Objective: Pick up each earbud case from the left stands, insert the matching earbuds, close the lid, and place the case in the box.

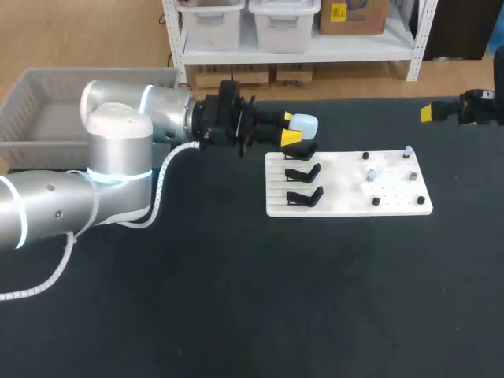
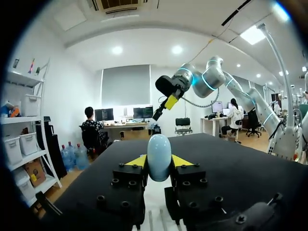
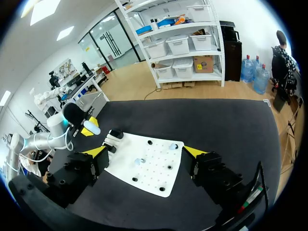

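And there it was: the left gripper (image 1: 290,130) was clamped on the earbud case (image 1: 304,124), both yellow tips pressed against its sides, holding it just over the rear corner of the white board (image 1: 346,206), near the rearmost of the black stands (image 1: 302,172). Whether it was touching that stand, I couldn't tell. The right gripper (image 3: 144,153) hung well apart at the far side, fingers spread wide, holding nothing. The small earbuds (image 1: 371,175) sat on pegs across the board, and the grey box (image 1: 47,118) waited off to the left. That case looked like a smooth, rounded, pale shell, probably light and rigid but slick, the kind that squirts out of a pinch. The safest hold seemed to be low across its broad sides, below the lid seam, leaving the lid free to open.
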### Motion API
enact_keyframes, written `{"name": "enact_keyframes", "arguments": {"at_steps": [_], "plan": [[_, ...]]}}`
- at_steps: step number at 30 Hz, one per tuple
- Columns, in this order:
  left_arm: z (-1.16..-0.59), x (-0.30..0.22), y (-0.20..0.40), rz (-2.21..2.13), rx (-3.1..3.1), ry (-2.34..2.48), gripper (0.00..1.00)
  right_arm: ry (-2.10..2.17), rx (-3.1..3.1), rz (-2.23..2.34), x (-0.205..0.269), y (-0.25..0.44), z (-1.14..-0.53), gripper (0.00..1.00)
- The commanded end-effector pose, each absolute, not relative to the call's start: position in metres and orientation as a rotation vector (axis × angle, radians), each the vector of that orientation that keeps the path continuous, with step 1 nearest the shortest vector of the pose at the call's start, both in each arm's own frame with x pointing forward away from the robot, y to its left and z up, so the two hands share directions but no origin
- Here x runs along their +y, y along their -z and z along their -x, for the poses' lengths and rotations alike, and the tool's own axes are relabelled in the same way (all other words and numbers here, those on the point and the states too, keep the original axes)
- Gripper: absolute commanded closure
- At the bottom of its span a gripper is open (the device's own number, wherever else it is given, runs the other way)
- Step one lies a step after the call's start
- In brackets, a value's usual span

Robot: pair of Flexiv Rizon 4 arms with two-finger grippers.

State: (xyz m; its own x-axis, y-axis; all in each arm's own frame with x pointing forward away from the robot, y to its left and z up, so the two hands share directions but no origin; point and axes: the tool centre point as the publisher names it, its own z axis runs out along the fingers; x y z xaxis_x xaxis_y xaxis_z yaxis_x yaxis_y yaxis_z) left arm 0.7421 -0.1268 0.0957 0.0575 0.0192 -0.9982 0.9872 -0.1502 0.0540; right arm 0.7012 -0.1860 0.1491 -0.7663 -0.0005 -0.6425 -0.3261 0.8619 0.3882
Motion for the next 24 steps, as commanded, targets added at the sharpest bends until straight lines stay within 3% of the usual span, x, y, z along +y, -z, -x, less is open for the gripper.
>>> {"name": "enact_keyframes", "arguments": {"at_steps": [1, 24], "plan": [[-0.728, -0.124, -0.104, -1.271, 1.159, 1.192, 1.00, -0.644, 2.372, 0.235, -0.186, -0.149, -0.701, 0.00], [-0.711, -0.144, -0.108, -1.223, 1.143, 1.249, 1.00, -0.644, 2.372, 0.235, -0.186, -0.149, -0.701, 0.00]]}}
